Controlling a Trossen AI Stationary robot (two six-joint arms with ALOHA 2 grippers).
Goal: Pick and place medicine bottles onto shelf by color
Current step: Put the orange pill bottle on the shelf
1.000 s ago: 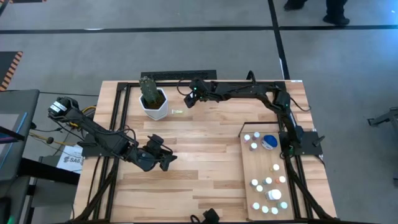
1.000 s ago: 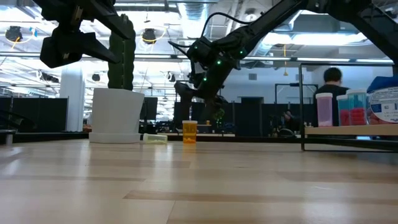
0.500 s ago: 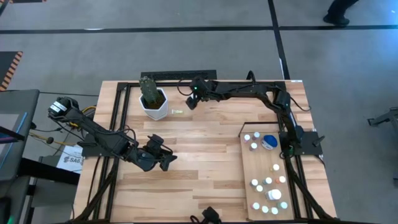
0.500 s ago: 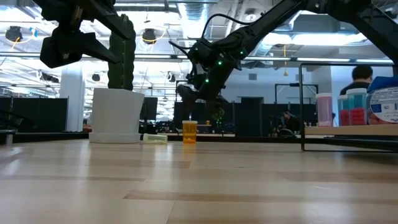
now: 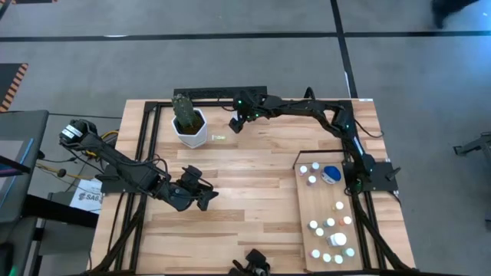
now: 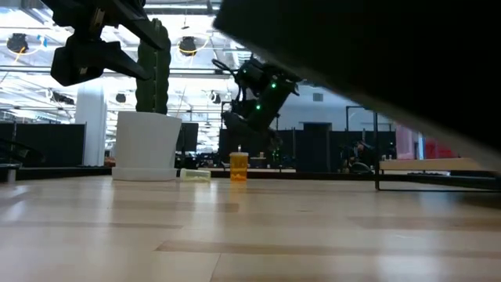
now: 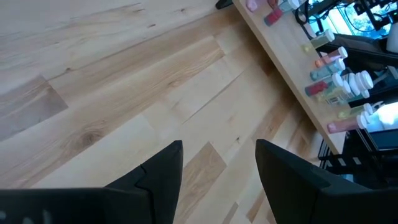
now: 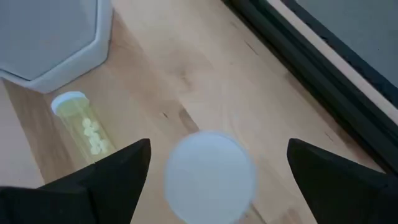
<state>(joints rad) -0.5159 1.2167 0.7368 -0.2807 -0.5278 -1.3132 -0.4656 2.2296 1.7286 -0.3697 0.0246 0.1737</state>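
Observation:
An orange medicine bottle (image 6: 239,166) with a white cap (image 8: 210,175) stands upright on the table near its far edge. My right gripper (image 5: 234,124) hovers open just above it, one finger to each side of the cap and neither touching. A yellow-green vial (image 8: 84,127) lies on its side beside the white cactus pot (image 5: 189,132). My left gripper (image 5: 207,196) hangs open and holds nothing over the table's left middle. The shelf (image 5: 307,222) lies at the right with several bottles standing on it.
The cactus pot stands just left of the two loose bottles. A black rail (image 8: 298,81) runs along the far edge behind them. A dark blurred shape (image 6: 376,55) close to the low camera covers the upper right of that view.
My right gripper has rolled at the wrist and shifted slightly over the orange bottle, staying open. A dark shape has come across the upper right of the low view. The bottles have not moved.

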